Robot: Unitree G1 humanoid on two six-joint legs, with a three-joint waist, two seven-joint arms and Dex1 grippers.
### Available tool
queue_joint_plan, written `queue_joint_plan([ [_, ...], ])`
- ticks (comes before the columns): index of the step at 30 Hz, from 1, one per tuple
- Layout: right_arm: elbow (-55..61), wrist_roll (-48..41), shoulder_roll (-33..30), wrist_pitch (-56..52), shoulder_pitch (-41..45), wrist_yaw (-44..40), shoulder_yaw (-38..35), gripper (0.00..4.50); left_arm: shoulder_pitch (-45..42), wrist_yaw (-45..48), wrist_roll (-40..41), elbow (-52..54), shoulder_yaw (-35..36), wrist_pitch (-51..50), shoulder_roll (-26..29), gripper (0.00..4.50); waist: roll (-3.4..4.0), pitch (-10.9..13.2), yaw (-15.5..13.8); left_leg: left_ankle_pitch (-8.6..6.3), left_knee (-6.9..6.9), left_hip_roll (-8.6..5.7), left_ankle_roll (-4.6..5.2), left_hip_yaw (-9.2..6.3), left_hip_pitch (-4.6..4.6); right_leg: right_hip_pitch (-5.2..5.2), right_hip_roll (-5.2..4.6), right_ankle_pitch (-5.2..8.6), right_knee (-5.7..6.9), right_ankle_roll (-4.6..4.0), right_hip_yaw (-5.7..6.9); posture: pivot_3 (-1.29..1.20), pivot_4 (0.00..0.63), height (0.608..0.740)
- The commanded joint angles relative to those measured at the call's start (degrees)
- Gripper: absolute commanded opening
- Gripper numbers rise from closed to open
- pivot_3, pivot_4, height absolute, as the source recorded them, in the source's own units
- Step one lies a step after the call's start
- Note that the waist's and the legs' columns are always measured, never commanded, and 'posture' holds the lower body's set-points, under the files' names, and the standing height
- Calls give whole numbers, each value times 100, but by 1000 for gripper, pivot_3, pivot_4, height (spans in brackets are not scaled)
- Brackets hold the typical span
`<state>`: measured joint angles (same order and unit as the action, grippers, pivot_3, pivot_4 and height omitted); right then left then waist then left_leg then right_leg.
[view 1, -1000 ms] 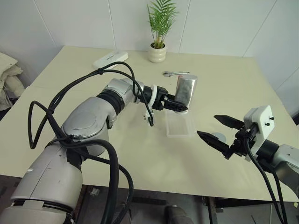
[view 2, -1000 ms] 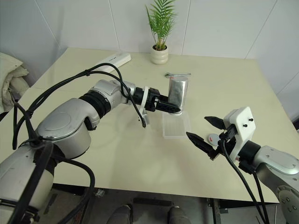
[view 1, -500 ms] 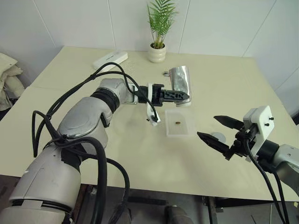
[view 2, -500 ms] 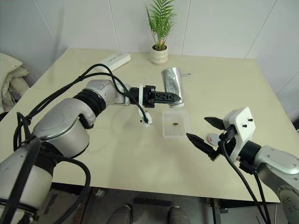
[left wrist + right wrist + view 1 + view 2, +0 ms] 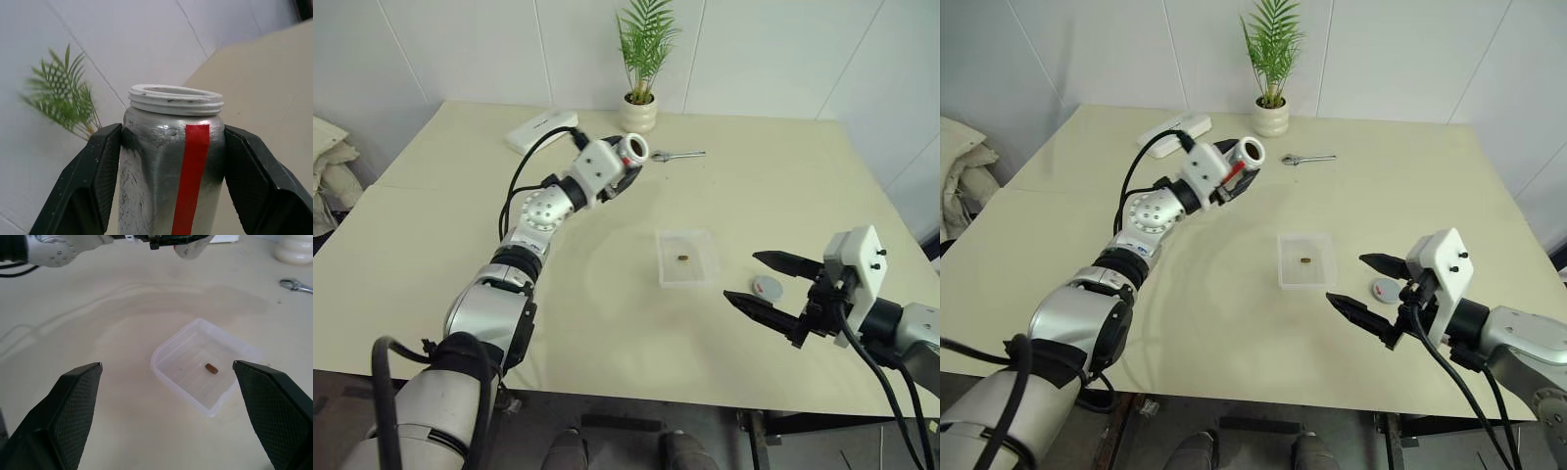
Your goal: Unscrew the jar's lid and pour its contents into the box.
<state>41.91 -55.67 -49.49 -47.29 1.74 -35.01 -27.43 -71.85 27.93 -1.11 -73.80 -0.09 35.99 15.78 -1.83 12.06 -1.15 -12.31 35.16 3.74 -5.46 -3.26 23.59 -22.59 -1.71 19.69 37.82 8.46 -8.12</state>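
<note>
Overhead, left arm stretched far forward, jar aloft.
Left gripper was clamped on the open, lidless jar, raised well beyond the box. Right gripper hung well above the table with fingers spread wide; box with the brown piece just ahead of it, lid beside its fingers.

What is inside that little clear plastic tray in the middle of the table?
One tiny brown piece lies on the floor of the clear tray, near its middle. The walls are see-through and the tray has no cover, so nothing in it is hidden.
</note>
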Motion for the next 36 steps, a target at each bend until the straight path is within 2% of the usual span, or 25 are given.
queue_joint_plan([
  [1,-14,-263,-217,142,46,-338,-312,4500,197,850,906,535,646,-900,-103,2743,0,0,7,0,2,0,1,0,-10,10,0,0,1,0,-1,0,150,740],
  [4,-96,-306,-350,104,155,-362,-282,4500,514,1321,1273,801,924,-1672,-84,2743,0,0,47,1,4,0,3,2,-32,30,0,-3,3,1,-5,0,150,740],
  [8,-227,-277,-473,93,200,-445,-244,4500,1020,1905,1370,1121,901,-2142,-166,2743,0,0,131,7,5,0,8,2,-32,31,1,-13,3,3,-8,0,150,740],
  [15,-167,-300,-480,41,311,-287,-87,4500,1328,2004,1281,1145,898,-1914,-185,2743,0,0,149,9,5,0,13,0,-32,27,2,-17,4,2,-11,0,150,740],
  [21,-40,-348,-469,51,8,-337,-376,4500,1422,2205,1222,1369,737,-1993,-241,2743,0,0,140,9,4,0,13,3,-32,26,2,-18,1,2,-15,0,150,740],
  [23,59,-395,-440,45,-86,-256,-431,4500,1447,2217,1223,1486,718,-1976,-230,3475,-1,0,139,9,4,0,13,3,-31,26,2,-18,0,2,-15,0,150,740],
  [26,136,-423,-439,57,-174,-202,-491,4500,1497,2191,1236,1665,743,-1950,-175,4338,-1,0,154,9,4,0,13,4,-31,26,2,-18,-1,2,-16,0,150,740],
  [27,163,-425,-438,61,-175,-171,-484,4500,1543,2264,1251,1717,744,-1968,-127,4454,-1,0,155,9,4,0,13,4,-31,26,2,-18,-1,2,-16,0,150,740],
  [36,233,-461,-504,88,-311,-189,-647,4500,1832,2505,1262,2214,687,-2217,85,4454,-1,0,177,9,3,0,14,7,-31,25,3,-19,-4,2,-20,0,150,740],
])
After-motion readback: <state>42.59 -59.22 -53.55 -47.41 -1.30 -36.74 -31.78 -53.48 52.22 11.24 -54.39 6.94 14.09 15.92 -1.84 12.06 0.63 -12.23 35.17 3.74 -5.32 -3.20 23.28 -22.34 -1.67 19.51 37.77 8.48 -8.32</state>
